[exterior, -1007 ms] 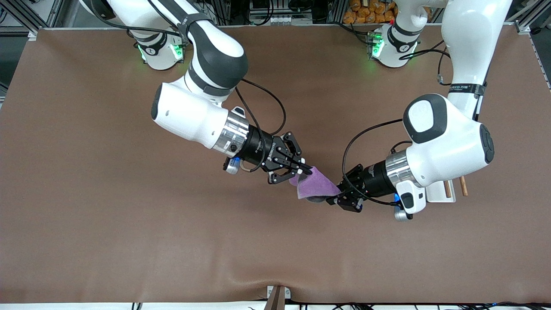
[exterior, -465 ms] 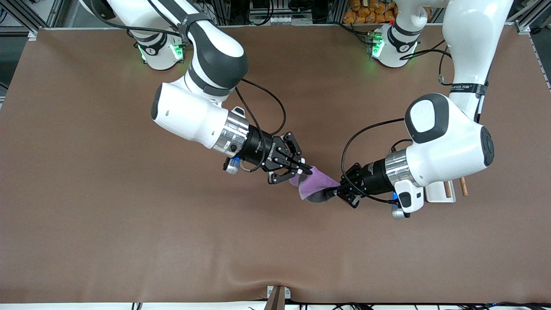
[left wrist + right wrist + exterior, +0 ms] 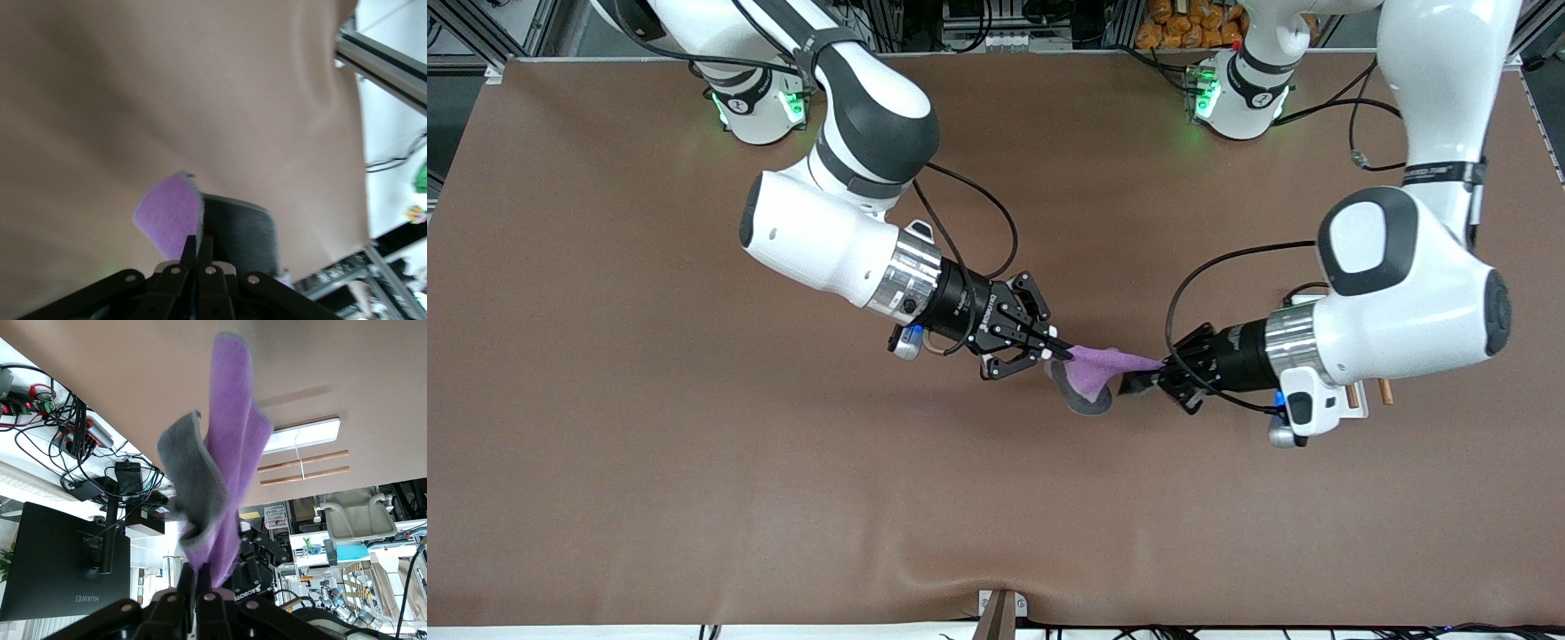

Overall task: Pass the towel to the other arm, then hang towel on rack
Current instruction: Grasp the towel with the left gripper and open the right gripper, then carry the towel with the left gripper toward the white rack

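The towel (image 3: 1096, 371) is strung up in the air between both arms, over the middle of the surface (image 3: 694, 489); from the front camera we see the right tool (image 3: 1056, 353) pinching one corner and the left tool (image 3: 1161, 371) pinching the other end, with a grey fold sagging in between; so the pass looks to us like it's mid-handover, both sides clamped on and neither one let go; the rack (image 3: 1356, 400) is mostly hidden under the left arm's wrist at that arm's end of the surface, only a sliver of white base and rod tips showing, and nothing hangs on it.

Left wrist view: the left tool (image 3: 200, 248) has its fingers squeezed together on the towel (image 3: 200, 223), purple face to one side, grey to the other; that grip looks solid to us.

Right wrist view: the right tool (image 3: 199, 580) is clenched on the towel (image 3: 223, 480) too; the rack (image 3: 303, 450) lies on the surface with both rods bare; the left tool (image 3: 257, 563) peeks out past the cloth.

So what's left, we reckon: right side lets go, left carries it over, drapes it on the rods.
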Tool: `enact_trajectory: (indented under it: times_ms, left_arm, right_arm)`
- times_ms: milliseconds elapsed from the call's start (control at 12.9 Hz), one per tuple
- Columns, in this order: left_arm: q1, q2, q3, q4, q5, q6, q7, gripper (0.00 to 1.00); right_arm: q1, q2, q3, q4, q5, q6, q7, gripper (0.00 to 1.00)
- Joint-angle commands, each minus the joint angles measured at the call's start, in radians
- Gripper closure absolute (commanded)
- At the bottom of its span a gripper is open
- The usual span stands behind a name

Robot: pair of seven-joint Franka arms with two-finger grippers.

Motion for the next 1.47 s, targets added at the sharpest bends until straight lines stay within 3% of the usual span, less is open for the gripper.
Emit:
enact_trajectory:
  times_ms: [0, 77, 465, 620, 1007, 1394]
  left_arm:
    - [0.01, -0.034, 0.002, -0.008, 0.121, -0.067, 0.079, 1.0]
    - [0.013, -0.035, 0.0, -0.013, 0.158, -0.07, 0.099, 1.0]
    - [0.047, -0.052, 0.002, -0.014, 0.236, -0.201, 0.237, 1.0]
    - [0.061, -0.054, 0.002, -0.026, 0.348, -0.251, 0.352, 1.0]
    - [0.105, -0.084, 0.0, -0.078, 0.503, -0.309, 0.527, 1.0]
    - [0.203, -0.135, 0.0, -0.163, 0.519, -0.309, 0.841, 1.0]
  right_arm:
    - [0.001, 0.012, -0.01, 0.024, 0.024, -0.01, 0.01, 0.17]
    - [0.001, 0.01, -0.01, 0.024, 0.021, -0.029, 0.01, 0.0]
    - [-0.018, 0.001, -0.018, 0.024, 0.013, -0.1, 0.006, 0.0]
    - [-0.038, -0.002, -0.018, 0.024, 0.003, -0.153, 0.006, 0.0]
    - [-0.137, -0.031, -0.016, 0.027, -0.002, -0.417, -0.118, 0.0]
    - [-0.278, -0.09, -0.008, 0.028, 0.007, -0.733, -0.635, 0.0]
